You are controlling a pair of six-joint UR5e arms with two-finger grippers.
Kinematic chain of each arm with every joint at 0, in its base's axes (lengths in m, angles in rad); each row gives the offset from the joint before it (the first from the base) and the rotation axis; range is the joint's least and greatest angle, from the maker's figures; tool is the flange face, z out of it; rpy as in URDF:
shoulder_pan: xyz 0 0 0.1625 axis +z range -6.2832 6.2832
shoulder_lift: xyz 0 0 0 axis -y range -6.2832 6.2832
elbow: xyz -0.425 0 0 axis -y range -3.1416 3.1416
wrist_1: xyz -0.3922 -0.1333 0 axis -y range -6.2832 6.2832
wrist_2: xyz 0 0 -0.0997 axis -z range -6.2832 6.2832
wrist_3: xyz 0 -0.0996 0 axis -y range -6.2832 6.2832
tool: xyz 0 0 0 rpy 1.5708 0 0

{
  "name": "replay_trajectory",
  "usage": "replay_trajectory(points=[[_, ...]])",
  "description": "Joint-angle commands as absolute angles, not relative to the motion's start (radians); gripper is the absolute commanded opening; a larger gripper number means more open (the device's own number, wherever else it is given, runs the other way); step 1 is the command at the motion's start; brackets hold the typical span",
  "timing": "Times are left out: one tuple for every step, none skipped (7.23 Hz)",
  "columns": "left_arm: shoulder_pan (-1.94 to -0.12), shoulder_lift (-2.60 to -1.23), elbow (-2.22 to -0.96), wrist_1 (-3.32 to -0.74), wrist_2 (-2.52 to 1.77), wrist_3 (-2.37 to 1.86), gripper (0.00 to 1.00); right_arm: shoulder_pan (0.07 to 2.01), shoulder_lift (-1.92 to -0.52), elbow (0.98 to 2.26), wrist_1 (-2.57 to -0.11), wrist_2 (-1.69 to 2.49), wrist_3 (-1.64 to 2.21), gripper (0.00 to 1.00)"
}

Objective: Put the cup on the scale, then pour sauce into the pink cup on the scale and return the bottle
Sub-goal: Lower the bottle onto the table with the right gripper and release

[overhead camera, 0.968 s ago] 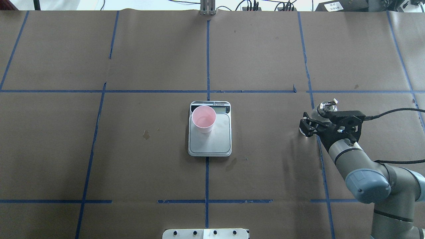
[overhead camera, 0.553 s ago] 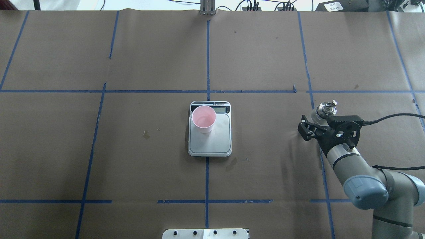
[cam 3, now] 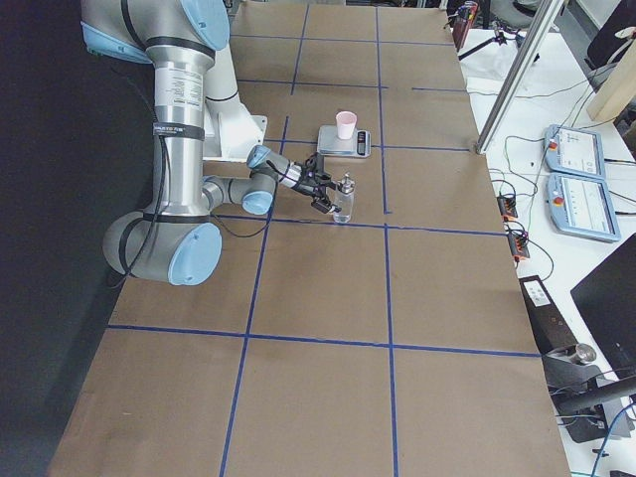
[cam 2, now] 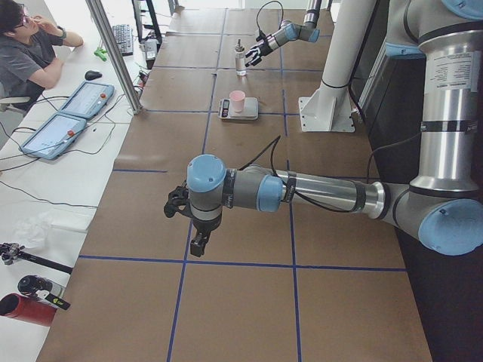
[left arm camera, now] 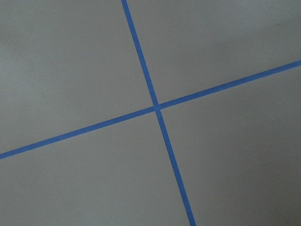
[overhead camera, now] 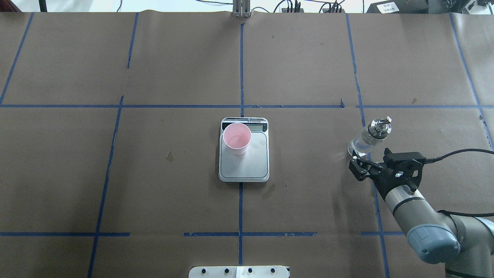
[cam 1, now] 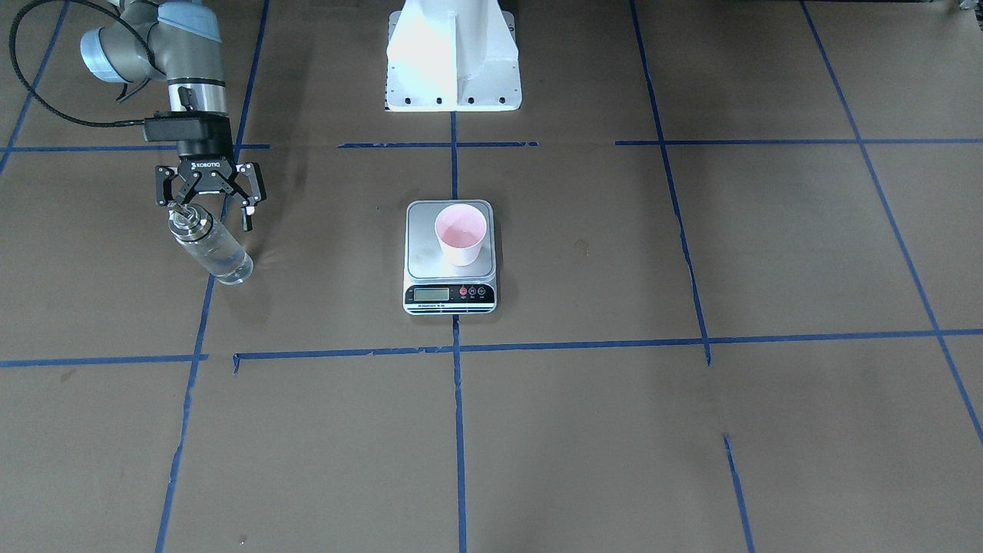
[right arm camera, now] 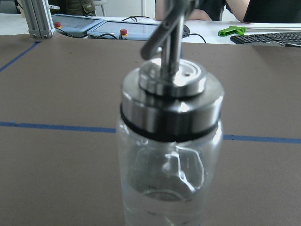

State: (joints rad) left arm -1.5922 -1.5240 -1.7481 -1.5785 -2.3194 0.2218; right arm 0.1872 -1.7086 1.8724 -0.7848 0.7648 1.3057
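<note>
Overhead exterior: right gripper [overhead camera: 362, 164], jaws apart, beside clear glass metal-collared bottle [overhead camera: 365, 140].

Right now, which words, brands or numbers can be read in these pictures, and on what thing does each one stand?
"ROBOTIQ": white letters on the black body of the right gripper, front-facing view.
Scale: its display and button marks are too small to read.
Sticker on the left arm: too small to read.
White label on a box behind the table: blurred.
</note>
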Motion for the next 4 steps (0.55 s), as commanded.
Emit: replay_trajectory(points=[[-1.591,-1.523,-1.747,-1.58,-2.319,0.222,1.0,0.121,-1.752,1.875,-0.739,0.723,1.31,1.0],[-1.592,-1.523,-1.747,-1.58,-2.319,0.222,1.0,0.112,-1.794,1.884,-0.691,0.735,1.31,1.0],[-1.591,-1.523,-1.747,-1.58,-2.319,0.222,1.0,0.114,-1.877,1.888,-0.595,0.764,1.298,1.0],[-1.591,-1.523,-1.747,-1.58,-2.319,0.222,1.0,0.118,-1.955,1.888,-0.496,0.809,1.284,1.0]])
